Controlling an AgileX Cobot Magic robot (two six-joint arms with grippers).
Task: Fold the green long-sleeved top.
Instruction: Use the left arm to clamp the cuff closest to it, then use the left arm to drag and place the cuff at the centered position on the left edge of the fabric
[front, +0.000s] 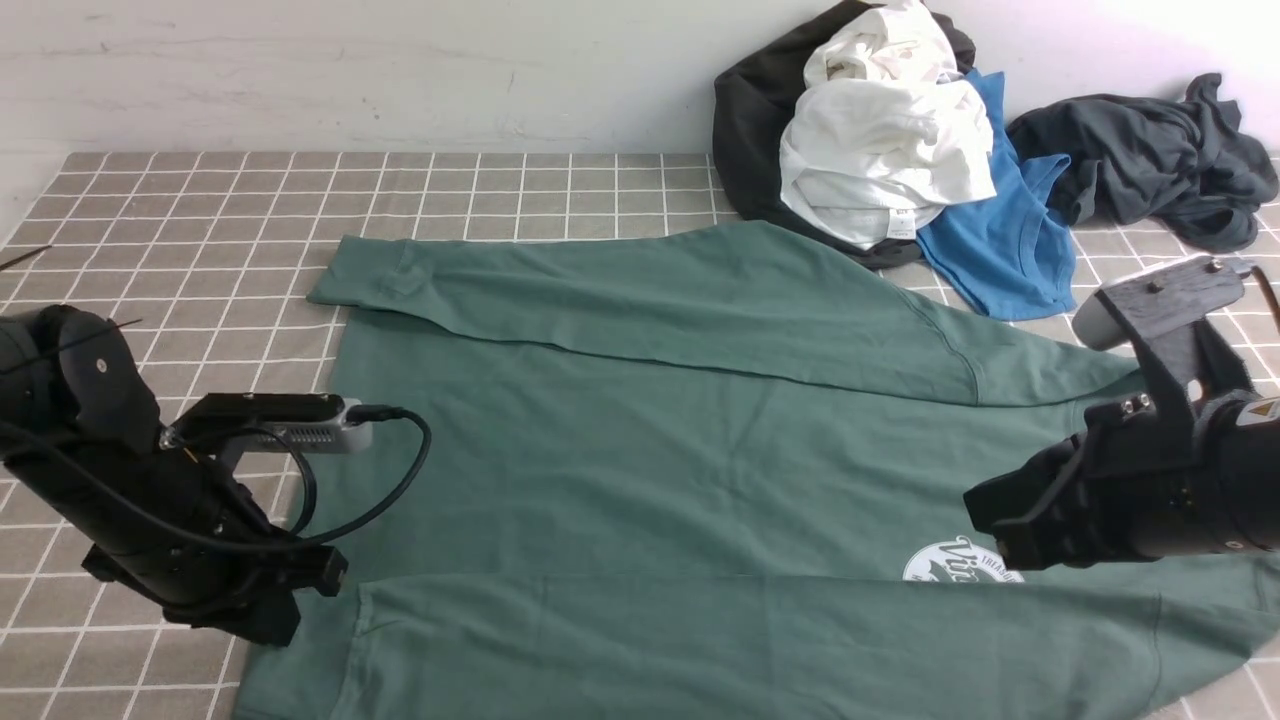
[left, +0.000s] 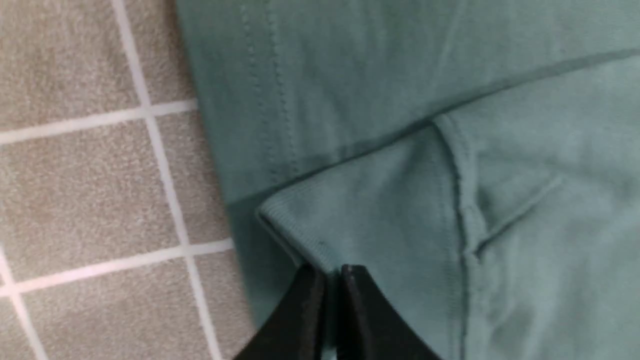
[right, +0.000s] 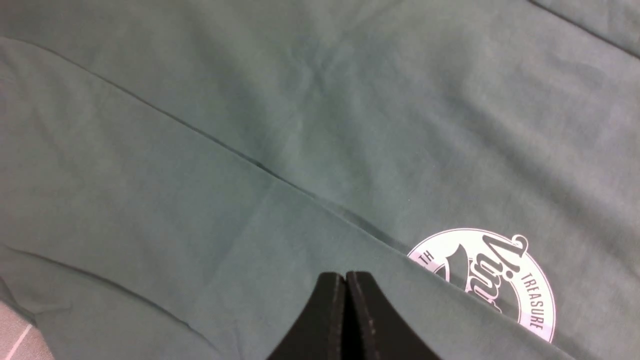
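Note:
The green long-sleeved top (front: 650, 470) lies flat on the checked cloth, with both sleeves folded across its body. A white round logo (front: 950, 562) peeks out beside the near sleeve and also shows in the right wrist view (right: 500, 275). My left gripper (front: 332, 575) is at the near sleeve's cuff at the top's left edge. In the left wrist view it (left: 332, 270) is shut, with the ribbed cuff (left: 300, 225) pinched at its tips. My right gripper (front: 985, 525) is shut and empty, just above the near sleeve next to the logo; it also shows in the right wrist view (right: 345, 274).
A pile of clothes sits at the back right against the wall: a white garment (front: 880, 150), a black one (front: 750, 130), a blue one (front: 1010, 230) and a dark grey one (front: 1150, 155). The grey checked cloth (front: 200, 220) shows bare at the left.

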